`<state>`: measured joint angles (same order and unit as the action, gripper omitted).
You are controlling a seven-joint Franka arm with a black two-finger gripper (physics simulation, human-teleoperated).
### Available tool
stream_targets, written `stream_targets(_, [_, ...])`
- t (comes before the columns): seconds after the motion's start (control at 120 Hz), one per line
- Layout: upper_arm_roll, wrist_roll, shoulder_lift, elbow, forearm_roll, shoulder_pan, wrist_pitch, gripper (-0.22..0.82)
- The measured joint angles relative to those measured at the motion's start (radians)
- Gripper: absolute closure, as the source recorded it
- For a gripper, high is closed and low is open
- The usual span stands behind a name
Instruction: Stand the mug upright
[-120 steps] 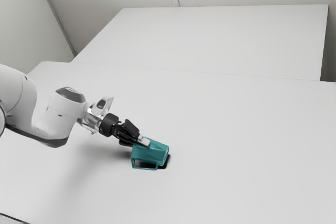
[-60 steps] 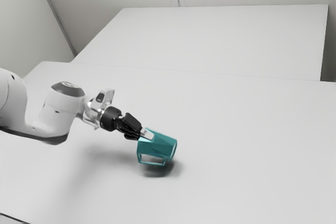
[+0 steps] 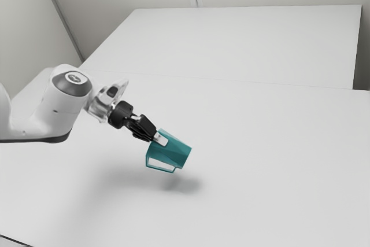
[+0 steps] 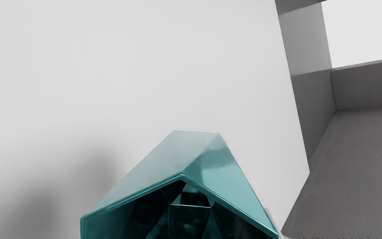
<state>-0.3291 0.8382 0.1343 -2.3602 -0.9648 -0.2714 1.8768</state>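
Observation:
Black with pale fingertips, my gripper (image 3: 160,139) is shut on the teal mug (image 3: 174,151) near its rim in the exterior view. The faceted mug hangs above the table, tilted, its base toward the exterior view's lower right and its handle on the lower left side. In the wrist view, the open mouth of the mug (image 4: 224,166) faces my hand, showing a dark, angular interior. Its lower part there is cut off by the bottom edge.
The white table (image 3: 260,160) lies beneath the mug, with a soft shadow on it below. Another pale surface (image 3: 243,44) adjoins its far side in the exterior view. Beyond the table's edge, the wrist view has a grey floor (image 4: 356,172) and walls.
The mug has risen from the table in my grip and tipped, its base end now slanting downward. My hand has moved up, and the shadow is separated from the mug.

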Motion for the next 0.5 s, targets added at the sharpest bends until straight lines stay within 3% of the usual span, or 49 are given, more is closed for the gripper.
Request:
stream_targets(0.2, [0.038, -0.106, 0.031, 0.017, 0.163, 0.011, 0.086, 0.79])
stream_targets(0.5, [0.094, -0.295, 0.047, 0.153, 0.527, 0.013, 0.140, 0.79])
